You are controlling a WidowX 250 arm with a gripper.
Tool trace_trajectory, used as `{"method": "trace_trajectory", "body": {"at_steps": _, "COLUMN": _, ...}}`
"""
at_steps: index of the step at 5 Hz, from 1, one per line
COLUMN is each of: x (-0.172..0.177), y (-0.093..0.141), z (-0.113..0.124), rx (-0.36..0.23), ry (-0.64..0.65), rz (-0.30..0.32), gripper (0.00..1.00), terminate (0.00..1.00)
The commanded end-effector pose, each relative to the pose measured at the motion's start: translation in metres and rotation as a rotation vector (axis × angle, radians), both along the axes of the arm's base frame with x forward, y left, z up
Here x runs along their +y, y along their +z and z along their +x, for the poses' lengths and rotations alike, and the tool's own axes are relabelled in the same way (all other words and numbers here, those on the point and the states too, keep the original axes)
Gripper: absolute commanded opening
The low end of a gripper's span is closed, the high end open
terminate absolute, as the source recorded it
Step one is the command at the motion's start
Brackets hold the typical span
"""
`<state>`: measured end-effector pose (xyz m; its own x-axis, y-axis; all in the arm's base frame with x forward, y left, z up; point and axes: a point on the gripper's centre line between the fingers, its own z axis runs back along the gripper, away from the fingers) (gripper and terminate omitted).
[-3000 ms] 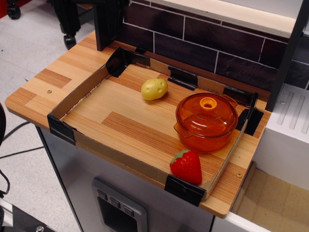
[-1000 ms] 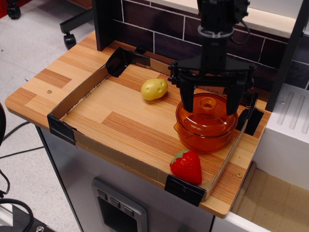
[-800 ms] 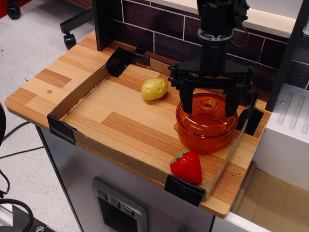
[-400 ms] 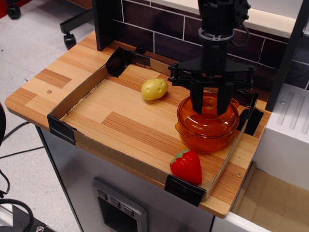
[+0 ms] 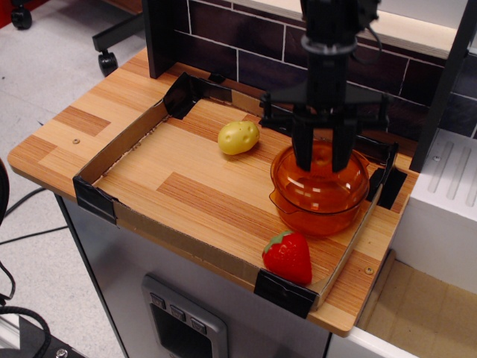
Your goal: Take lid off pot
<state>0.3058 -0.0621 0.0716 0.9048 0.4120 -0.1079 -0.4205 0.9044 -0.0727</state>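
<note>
The orange pot [image 5: 316,221] stands at the right side of the cardboard-edged tray [image 5: 119,145]. The translucent orange lid [image 5: 320,186] is over it and looks raised slightly off the pot's rim. My black gripper [image 5: 322,160] comes straight down from above. Its two fingers [image 5: 302,153] are closed on the lid's centre knob, which is hidden between them.
A yellow toy potato [image 5: 238,137] lies left of the pot. A red strawberry [image 5: 288,257] lies in front of it by the tray's front corner. A dark brick wall [image 5: 246,52] is behind, and a white appliance [image 5: 440,201] is on the right.
The gripper came down over the pot with its fingers wide apart, closed them on the lid's knob, and has since risen a little with the lid.
</note>
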Motion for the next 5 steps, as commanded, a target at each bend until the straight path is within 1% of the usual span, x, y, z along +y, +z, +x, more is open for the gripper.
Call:
{"method": "trace_trajectory", "body": {"at_steps": 1, "x": 0.027, "y": 0.063, "z": 0.01, "rx": -0.154, "ry": 0.077, "rz": -0.072, "gripper": 0.0, "terminate": 0.0}}
{"method": "trace_trajectory", "body": {"at_steps": 2, "x": 0.054, "y": 0.063, "z": 0.002, "rx": -0.139, "ry": 0.061, "rz": -0.064, "gripper": 0.0, "terminate": 0.0}}
{"method": "trace_trajectory", "body": {"at_steps": 3, "x": 0.076, "y": 0.052, "z": -0.009, "rx": -0.121, "ry": 0.042, "rz": -0.044, "gripper": 0.0, "terminate": 0.0}}
{"method": "trace_trajectory", "body": {"at_steps": 4, "x": 0.094, "y": 0.046, "z": -0.021, "rx": -0.113, "ry": 0.002, "rz": -0.04, "gripper": 0.0, "terminate": 0.0}}
{"method": "trace_trajectory", "body": {"at_steps": 5, "x": 0.108, "y": 0.037, "z": -0.03, "rx": -0.102, "ry": -0.022, "rz": -0.022, "gripper": 0.0, "terminate": 0.0}}
